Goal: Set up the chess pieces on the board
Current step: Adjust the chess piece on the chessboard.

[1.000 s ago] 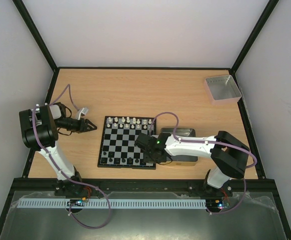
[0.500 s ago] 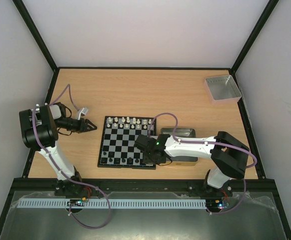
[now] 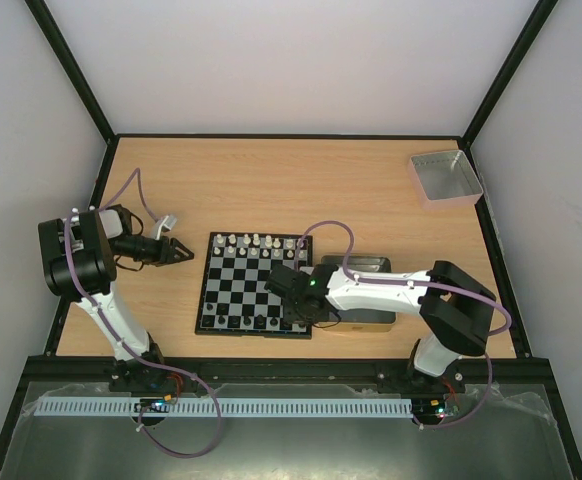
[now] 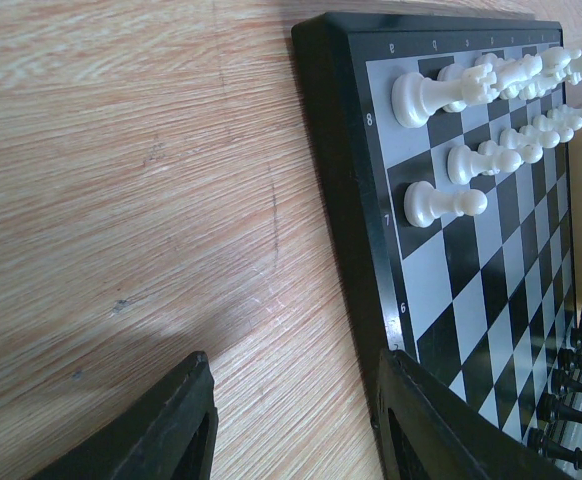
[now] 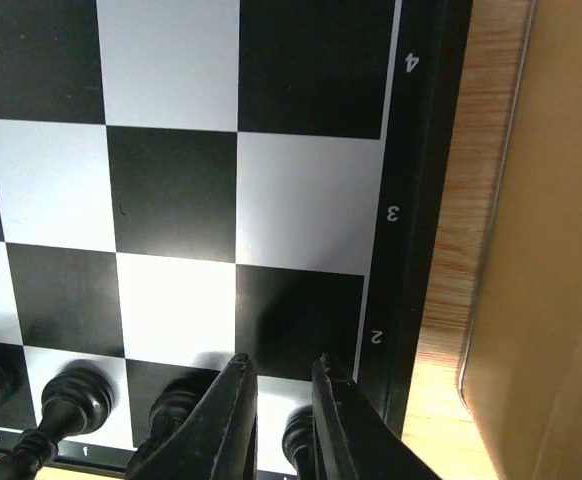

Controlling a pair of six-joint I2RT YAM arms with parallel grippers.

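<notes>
Over the board's [image 5: 416, 200] corner, my right claw [image 5: 281, 368], nearly together, hold unconfirmed, risked toppling the crowded black pieces [image 5: 71, 395].

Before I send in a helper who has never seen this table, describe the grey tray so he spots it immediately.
On the wooden table, go to the far right corner. The grey tray sits alone there, square and open, unlike the rectangular tin beside the chessboard.

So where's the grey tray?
In the top view, the grey tray sits in the far right corner of the table, well away from the board.
</notes>
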